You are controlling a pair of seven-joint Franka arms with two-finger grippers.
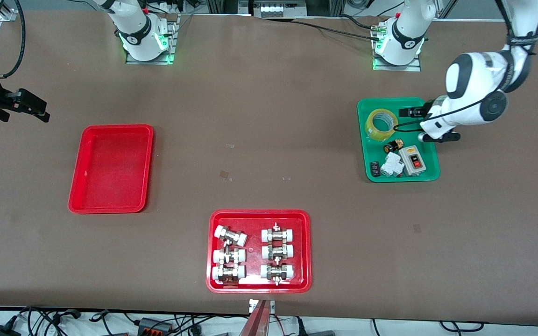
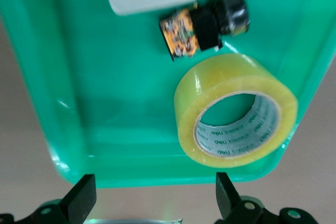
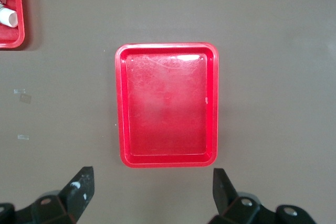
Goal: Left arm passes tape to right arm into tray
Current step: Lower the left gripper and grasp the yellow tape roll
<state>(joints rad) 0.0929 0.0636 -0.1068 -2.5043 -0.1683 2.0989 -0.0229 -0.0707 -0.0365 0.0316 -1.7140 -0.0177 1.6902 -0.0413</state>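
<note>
Glossy tape (image 2: 235, 111), shiny plastic tray (image 3: 167, 105)

1. A brown table top (image 1: 269, 154) is seen.
2. A plain red plastic rectangular tray (image 1: 111, 169) is placed toward the right arm's end.
3. A squarer red tray (image 1: 259, 251) holding fittings is set nearest the front camera.
4. A green plastic tray (image 1: 397, 139) is placed toward the left arm's end.

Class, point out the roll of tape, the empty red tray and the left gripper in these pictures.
tape (image 2: 236, 111): left wrist view, on the yellowish outer wrap of the roll.
red tray (image 1: 78, 164): front view, on its raised rim.
left gripper (image 2: 152, 195): left wrist view, midway between its open fingertips, at the green tray's edge.
</note>
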